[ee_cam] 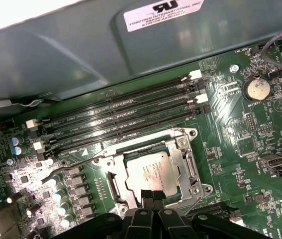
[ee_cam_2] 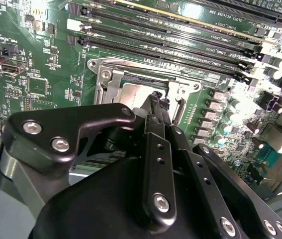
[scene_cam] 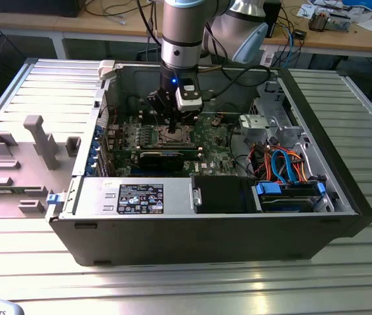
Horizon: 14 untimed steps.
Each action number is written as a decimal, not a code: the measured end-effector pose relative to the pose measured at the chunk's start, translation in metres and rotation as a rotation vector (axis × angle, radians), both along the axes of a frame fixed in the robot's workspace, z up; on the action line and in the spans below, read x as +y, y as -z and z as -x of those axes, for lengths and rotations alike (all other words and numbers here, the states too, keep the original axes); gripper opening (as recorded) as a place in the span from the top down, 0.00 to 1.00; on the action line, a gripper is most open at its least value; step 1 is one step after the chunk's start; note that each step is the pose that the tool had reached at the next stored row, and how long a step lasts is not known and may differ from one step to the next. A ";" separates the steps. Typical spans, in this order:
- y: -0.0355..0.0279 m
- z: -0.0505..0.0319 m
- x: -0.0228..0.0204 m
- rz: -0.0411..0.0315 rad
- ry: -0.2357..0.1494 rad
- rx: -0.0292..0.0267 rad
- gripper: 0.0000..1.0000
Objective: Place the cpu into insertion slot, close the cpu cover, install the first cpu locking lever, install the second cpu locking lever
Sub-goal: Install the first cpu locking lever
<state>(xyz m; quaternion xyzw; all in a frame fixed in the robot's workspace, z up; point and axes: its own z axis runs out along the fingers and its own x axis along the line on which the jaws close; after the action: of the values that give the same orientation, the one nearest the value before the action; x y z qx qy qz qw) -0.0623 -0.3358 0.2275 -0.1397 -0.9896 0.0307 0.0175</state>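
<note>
Inside the open computer case (scene_cam: 343, 177), cpu (ee_cam: 153, 172) sits in the insertion slot (ee_cam: 112, 185), cpu cover (ee_cam: 183, 164) down; gripper (ee_cam: 152, 197), fingers together, hovers at its near edge, one locking lever (ee_cam: 76, 166) unlatched.

Silvery cpu (ee_cam: 152, 170) seated in insertion slot (ee_cam: 115, 186), fingers (ee_cam: 147, 197) together at its edge
</note>
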 end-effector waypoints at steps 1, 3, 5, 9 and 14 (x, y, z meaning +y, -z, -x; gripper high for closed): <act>0.0000 0.0000 0.0000 0.0001 -0.002 0.0000 0.89; 0.0000 0.0000 0.0000 0.0000 -0.006 0.0000 0.89; 0.0001 0.0000 0.0000 0.0000 -0.012 0.0000 0.89; 0.0001 0.0000 0.0000 0.0000 -0.019 0.0000 0.89; 0.0001 0.0000 0.0000 0.0001 -0.026 0.0000 0.89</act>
<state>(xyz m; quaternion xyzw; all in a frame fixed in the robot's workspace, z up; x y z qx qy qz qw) -0.0623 -0.3358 0.2274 -0.1266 -0.9913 0.0310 0.0171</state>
